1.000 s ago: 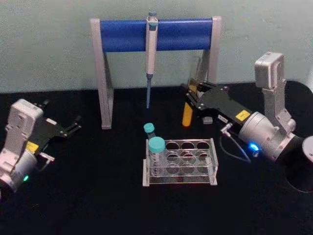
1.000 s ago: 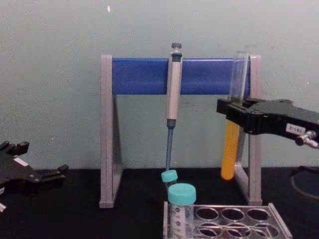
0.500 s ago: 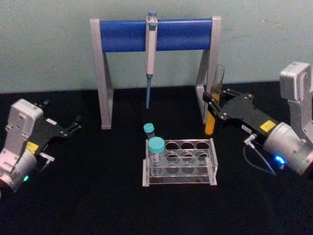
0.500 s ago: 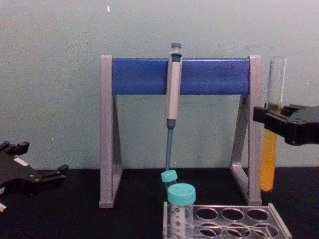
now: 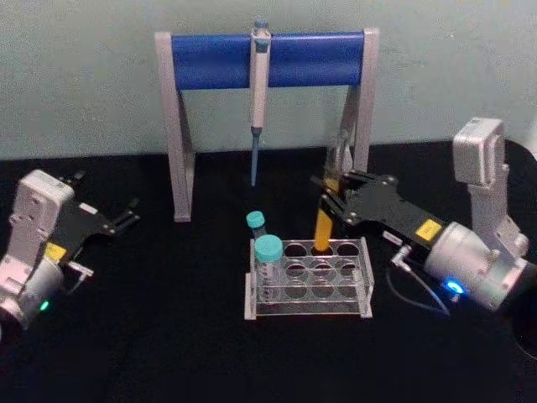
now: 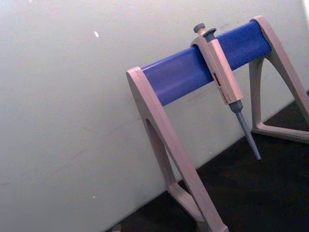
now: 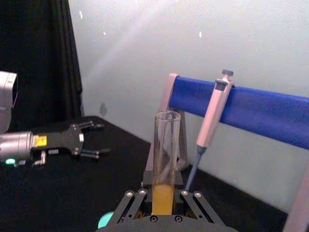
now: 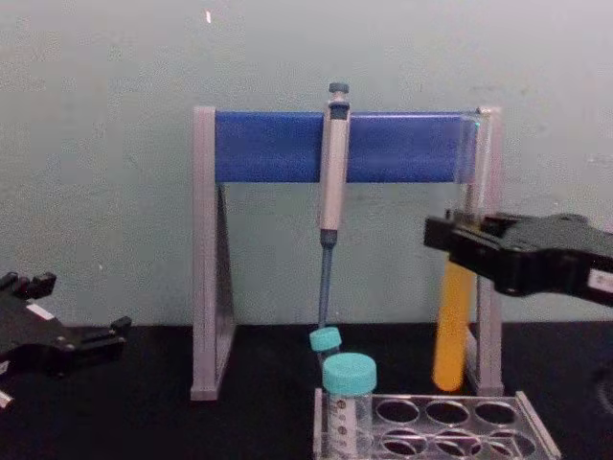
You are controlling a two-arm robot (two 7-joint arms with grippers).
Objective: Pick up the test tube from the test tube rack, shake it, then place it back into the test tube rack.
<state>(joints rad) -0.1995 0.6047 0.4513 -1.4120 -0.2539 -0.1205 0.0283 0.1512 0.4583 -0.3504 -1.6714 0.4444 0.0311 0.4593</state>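
1. Right gripper is clamped on the test tube, its fingers gripping the glass just above the orange-yellow liquid. The open mouth stands well above the fingers and the round bottom hangs below them.
2. Directly below the gripper sits the test tube rack. From the head view the tube's bottom lines up with the middle hole of the back row. From the chest view it hangs just above the top plate, not yet in.
3. I judge the step to be the shaking of the tube. Afterwards, keep the tube upright, centre the round bottom over that hole and lower it straight down, so glass does not strike the plate.
4. With no cap on the tube, any jerk or tilt could slosh liquid toward the mouth, so gentle shaking suits. Let go only once the rack carries the tube.
5. Two teal-capped tubes stand at the rack's end to the gripper's left, clear of the path down.
6. Beyond the gripper is the pipette stand, one leg just behind the tube.
7. Left gripper rests far to the left, fingers spread and empty.
8. Below everything lies a black table, and a pale wall closes the room behind.
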